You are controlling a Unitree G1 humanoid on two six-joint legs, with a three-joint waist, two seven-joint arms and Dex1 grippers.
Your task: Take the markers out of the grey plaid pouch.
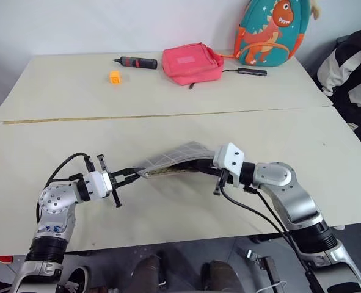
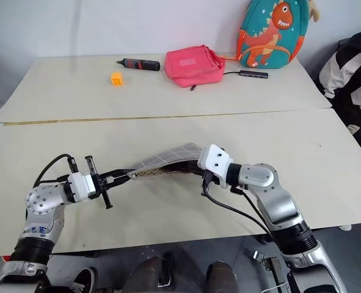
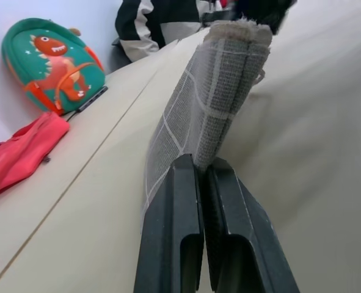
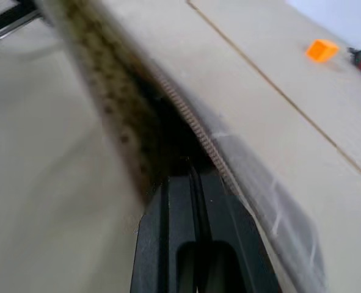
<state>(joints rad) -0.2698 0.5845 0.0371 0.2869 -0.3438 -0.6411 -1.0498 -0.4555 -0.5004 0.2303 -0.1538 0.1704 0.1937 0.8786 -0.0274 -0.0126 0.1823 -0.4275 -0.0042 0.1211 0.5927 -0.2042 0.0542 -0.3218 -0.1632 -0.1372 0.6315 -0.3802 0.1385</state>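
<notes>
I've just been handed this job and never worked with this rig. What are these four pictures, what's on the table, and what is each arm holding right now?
The two wide pictures come from a stereo camera on a humanoid robot's head, looking down over its two arms. The other two come from cameras on each wrist, looking along that gripper's black fingers.

The left gripper is shut on one end of the grey plaid pouch, which sags between the arms just above the near table. The right gripper is shut inside the pouch's open zipper mouth at the other end; what it pinches is hidden. No markers can be seen yet.

On the far table lie an orange cube, a black-and-red tool, a pink bag, a dinosaur backpack and a dark slim bar.
</notes>
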